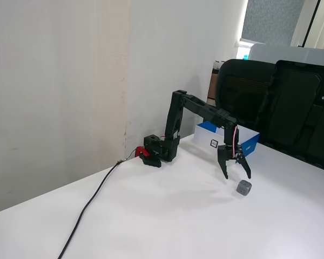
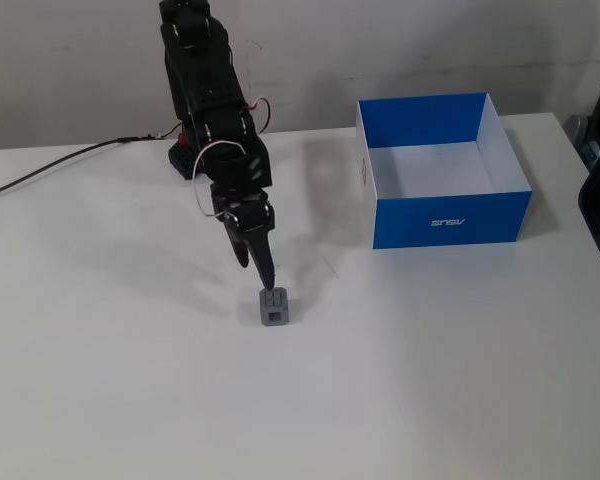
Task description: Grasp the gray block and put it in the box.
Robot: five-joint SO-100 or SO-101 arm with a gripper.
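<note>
Hanging with jaws spread wide, the tool (image 1: 237, 175) grips nothing. Its tips sit just above the gray block (image 1: 244, 187) on the counter (image 2: 130, 380), seemingly apart.

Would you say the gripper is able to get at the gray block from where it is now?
Probably yes. The gripper hangs open just short of the gray block, which sits alone on the bare white table, with the box well off to one side.

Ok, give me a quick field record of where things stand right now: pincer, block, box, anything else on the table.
pincer: open, pointing down, just above and short of the gray block, nothing held
gray block: on the white table, free, not between the fingers
box: open top, blue outside, white inside, nothing visible inside, off to the right in the front fixed view
cable: runs from the arm base across the table
</note>
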